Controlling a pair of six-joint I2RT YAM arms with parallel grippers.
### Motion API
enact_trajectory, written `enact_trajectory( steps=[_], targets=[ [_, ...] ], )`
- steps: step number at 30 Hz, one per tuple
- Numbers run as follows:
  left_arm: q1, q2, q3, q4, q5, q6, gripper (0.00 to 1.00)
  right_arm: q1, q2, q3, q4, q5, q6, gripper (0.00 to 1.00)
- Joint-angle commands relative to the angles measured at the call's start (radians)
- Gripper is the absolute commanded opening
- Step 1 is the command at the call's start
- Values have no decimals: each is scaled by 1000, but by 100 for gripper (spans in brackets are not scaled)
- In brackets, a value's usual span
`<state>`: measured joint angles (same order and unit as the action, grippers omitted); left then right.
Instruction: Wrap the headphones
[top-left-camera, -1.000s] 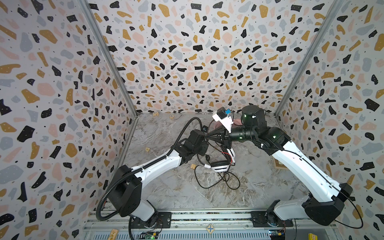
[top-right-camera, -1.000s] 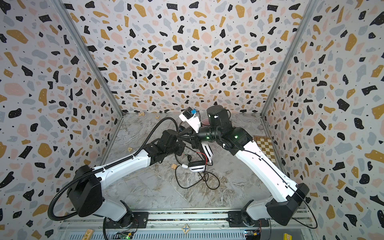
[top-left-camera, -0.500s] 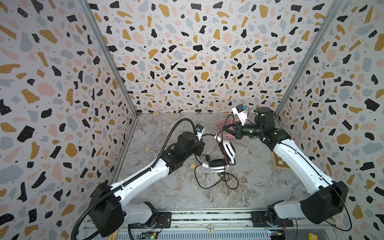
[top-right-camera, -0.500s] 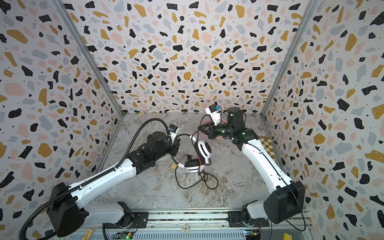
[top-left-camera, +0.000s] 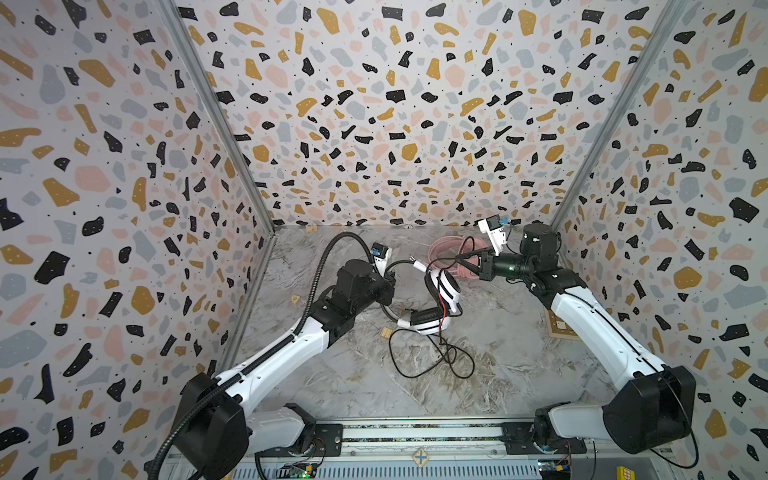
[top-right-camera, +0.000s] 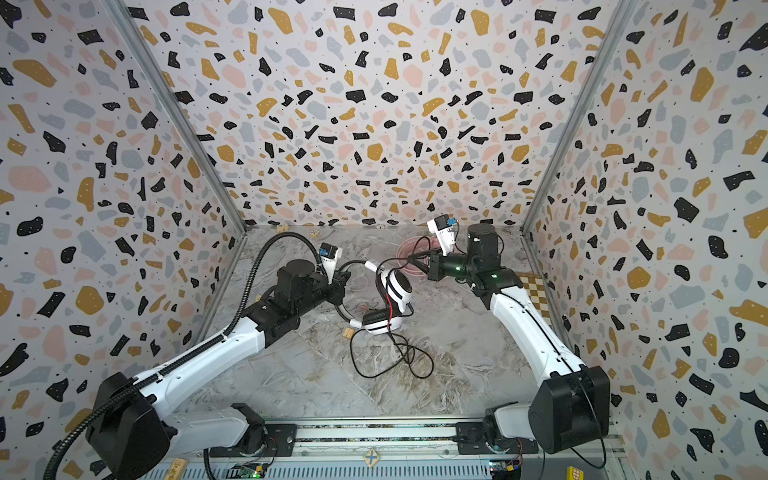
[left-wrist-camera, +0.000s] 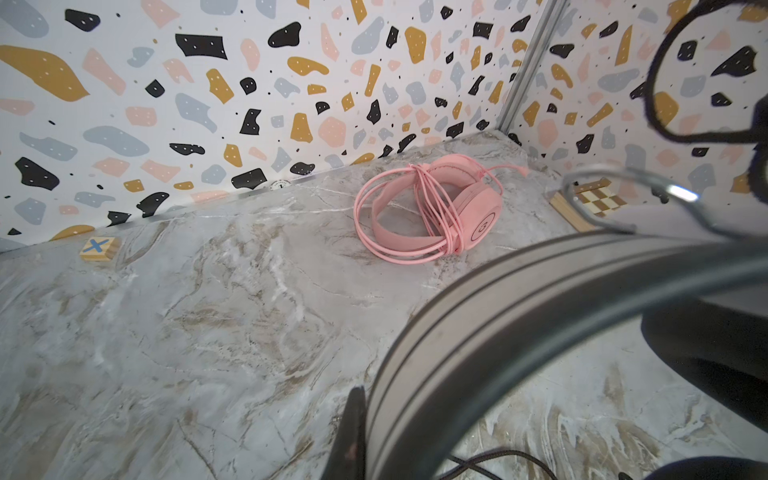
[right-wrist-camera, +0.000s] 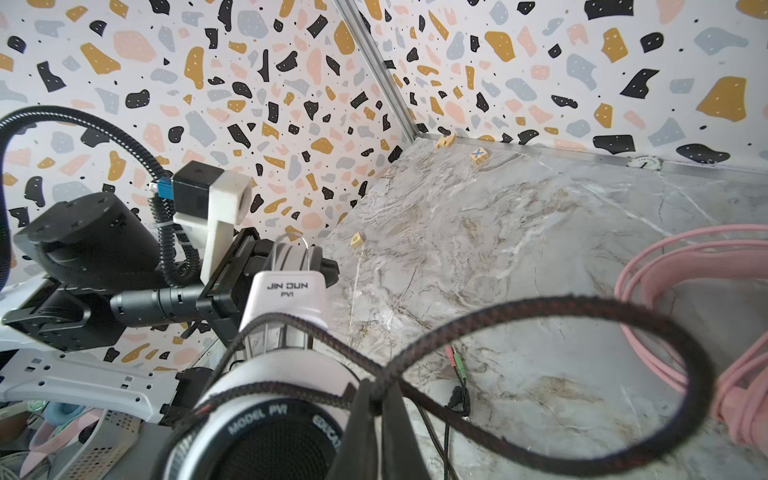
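The white headset (top-right-camera: 395, 291) is up over the middle of the worktop (top-left-camera: 332, 374), between the two arms. One ear cup (top-left-camera: 448, 286) is high, near the right arm. The other ear cup (top-left-camera: 424, 323) is low, close to the worktop, and I cannot tell if it touches. So the headset runs on a slant, from high at the back to low at the front.

The left gripper (right-wrist-camera: 291, 266) is squeezed tight on the black headband (left-wrist-camera: 540, 291) and holds the headset up. The right gripper (right-wrist-camera: 374, 401) is squeezed tight on the black cable (right-wrist-camera: 540, 299), which makes a loop just past its tips. In both top views the right gripper sits just behind the high ear cup. The left gripper is on the other side of the headset.

Most of the black cable is a loose, messy pile on the worktop, in front of the low ear cup. I think it is not wrapped yet. The right arm is nearer the cable, so it looks like the one to carry it around the headset while the left arm holds on.

The pink headset (left-wrist-camera: 478, 208) lies at the back of the worktop, behind the right gripper. Its pink cable (left-wrist-camera: 430, 197) is wound round it, so it looks done.
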<state>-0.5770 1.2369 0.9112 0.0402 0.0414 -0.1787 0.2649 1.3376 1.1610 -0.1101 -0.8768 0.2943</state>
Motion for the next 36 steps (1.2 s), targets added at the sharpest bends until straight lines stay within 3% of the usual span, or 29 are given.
enact_trajectory(
  steps=[1, 15, 28, 36],
  targets=[
    [14, -55, 14, 170, 90, -76, 0, -6, -19, -20, 22, -25, -6, 4],
    [94, -118, -27, 293, 212, -222, 0, -12, 21, -89, 13, 7, -30, 4],
    [172, -166, -77, 491, 299, -436, 0, 30, 60, -171, 73, 19, -25, 4],
    [181, -176, -34, 313, 219, -322, 0, 20, 27, -172, 140, 16, 22, 5]
  ],
)
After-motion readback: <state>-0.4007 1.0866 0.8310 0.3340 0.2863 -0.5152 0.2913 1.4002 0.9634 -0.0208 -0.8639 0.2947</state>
